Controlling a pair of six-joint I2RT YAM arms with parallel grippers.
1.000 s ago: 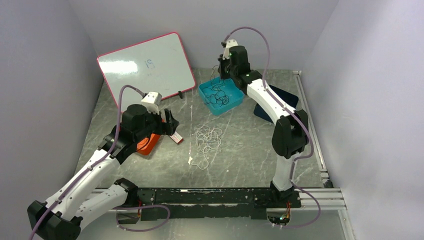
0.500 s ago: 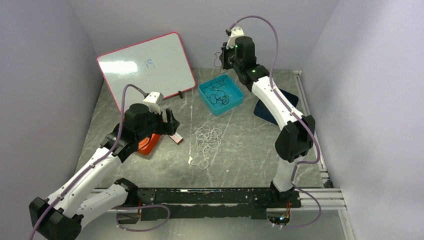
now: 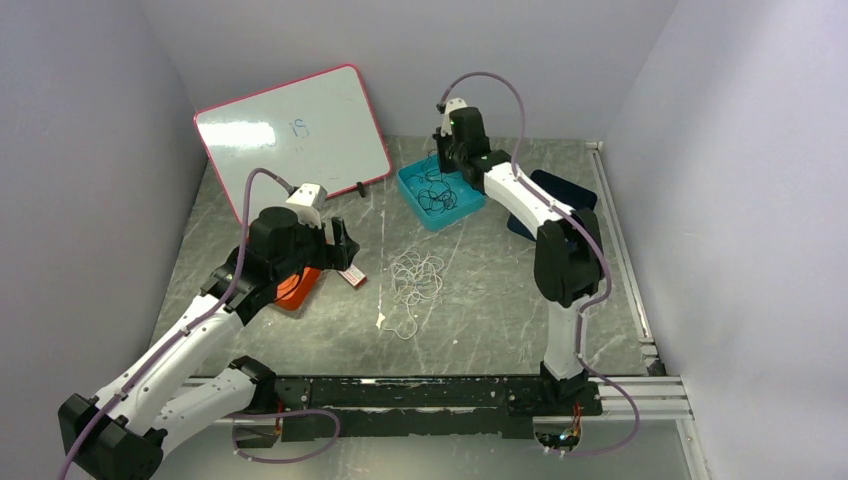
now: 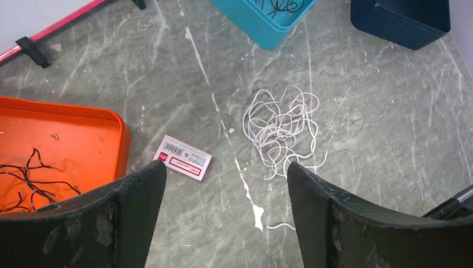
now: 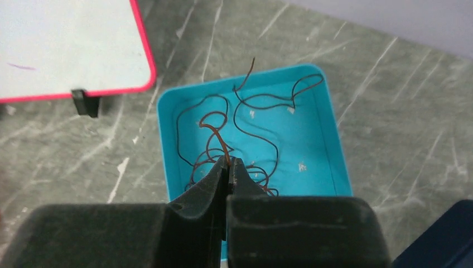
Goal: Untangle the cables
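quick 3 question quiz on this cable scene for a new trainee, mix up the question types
1. True or false: the right gripper is shut on a reddish cable above the teal tray.
2. The white cable bundle lies: A in the teal tray; B on the table; C in the right gripper.
3. Fill in: the left gripper is ____.
Key: 1 true; 2 B; 3 open.

Marbled table; white cables; card, perhaps label; teal tray; orange tray
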